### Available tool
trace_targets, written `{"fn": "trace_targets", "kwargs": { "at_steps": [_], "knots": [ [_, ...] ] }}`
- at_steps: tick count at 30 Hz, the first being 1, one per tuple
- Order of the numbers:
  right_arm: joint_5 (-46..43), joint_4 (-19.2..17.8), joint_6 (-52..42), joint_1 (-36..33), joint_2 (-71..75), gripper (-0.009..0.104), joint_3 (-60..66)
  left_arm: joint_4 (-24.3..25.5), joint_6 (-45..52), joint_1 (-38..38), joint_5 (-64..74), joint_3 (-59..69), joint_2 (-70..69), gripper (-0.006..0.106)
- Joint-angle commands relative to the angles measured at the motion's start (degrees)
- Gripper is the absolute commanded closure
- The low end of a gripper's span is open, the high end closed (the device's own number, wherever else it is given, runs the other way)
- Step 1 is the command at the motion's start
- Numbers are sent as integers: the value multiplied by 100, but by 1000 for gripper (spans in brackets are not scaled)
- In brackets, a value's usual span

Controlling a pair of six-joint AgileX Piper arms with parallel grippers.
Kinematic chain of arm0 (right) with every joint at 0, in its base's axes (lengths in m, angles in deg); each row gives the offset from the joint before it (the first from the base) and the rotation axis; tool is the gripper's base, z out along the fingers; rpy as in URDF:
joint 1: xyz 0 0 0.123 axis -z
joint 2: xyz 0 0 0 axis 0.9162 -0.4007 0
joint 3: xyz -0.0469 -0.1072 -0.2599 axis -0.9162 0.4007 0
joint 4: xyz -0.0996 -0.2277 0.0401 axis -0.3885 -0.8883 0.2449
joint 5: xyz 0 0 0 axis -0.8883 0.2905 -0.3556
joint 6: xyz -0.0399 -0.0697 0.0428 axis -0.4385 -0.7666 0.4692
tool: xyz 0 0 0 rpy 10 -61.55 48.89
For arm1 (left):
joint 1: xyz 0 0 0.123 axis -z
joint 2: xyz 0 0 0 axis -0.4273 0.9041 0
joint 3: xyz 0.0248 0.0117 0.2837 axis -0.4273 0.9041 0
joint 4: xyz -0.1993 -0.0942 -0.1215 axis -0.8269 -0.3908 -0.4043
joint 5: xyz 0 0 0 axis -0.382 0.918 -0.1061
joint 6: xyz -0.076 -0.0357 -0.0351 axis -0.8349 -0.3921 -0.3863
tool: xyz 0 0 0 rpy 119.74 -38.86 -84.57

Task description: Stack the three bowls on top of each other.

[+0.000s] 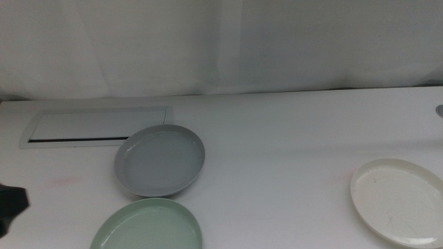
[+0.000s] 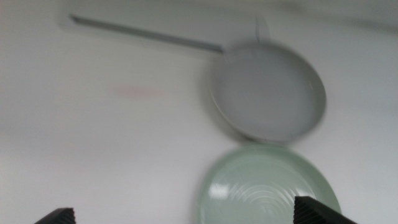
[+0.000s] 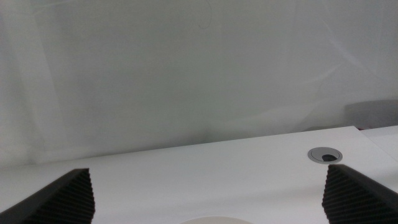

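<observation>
the left gripper (image 2: 186, 218) has its two dark jaws spread wide apart, holding nothing; only their tips show in the left wrist view, which is somewhat blurred. in the middle view a dark part of this arm sits at the left edge of the picture, low down. between the spread jaws lies the shallow, round, pale mint green bowl (image 2: 268, 186), flat on the white table (image 2: 99, 143). just beyond it, and just beside its rim, sits the shallow, round grey bowl (image 2: 267, 93), also flat on the table; whether the two rims touch cannot be told.

the right gripper (image 3: 208, 199) likewise has its dark ribbed jaws far apart and empty. it faces the far edge of the table, where a small round grey cable port (image 3: 324, 155) is set into the surface, with a white curtain (image 3: 186, 68) behind.

in the middle view the grey bowl (image 1: 160, 160) is near the table's centre-left, the mint green bowl (image 1: 147, 227) in front of it at the bottom edge, and the shallow, round cream-white bowl (image 1: 398, 200) well apart at the right. a long white rectangular panel (image 1: 97, 127) with a dark slot lies behind the grey bowl.
</observation>
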Motion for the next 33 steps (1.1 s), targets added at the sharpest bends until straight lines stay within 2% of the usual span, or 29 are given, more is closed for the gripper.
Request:
{"fn": "trace_targets", "kwargs": {
  "at_steps": [1,3,7,10,15,22,33],
  "knots": [
    [-61,-11,-4,29,25,-8,230,-459,301,0,252,-146,450,9],
    [-61,-11,-4,29,25,-8,230,-509,391,0,278,-146,750,9],
    [-61,-11,-4,29,25,-8,230,-170,430,0,526,-146,1398,9],
    [-61,-11,-4,29,25,-8,230,-135,443,0,483,-136,1856,9],
    [-61,-11,-4,29,25,-8,230,-146,469,0,110,-136,2424,12],
    [-61,-11,-4,29,25,-8,230,-524,644,5,-994,978,2788,13],
    [-61,-11,-4,29,25,-8,230,-521,792,86,-1566,1373,3317,13]
  ]
}}
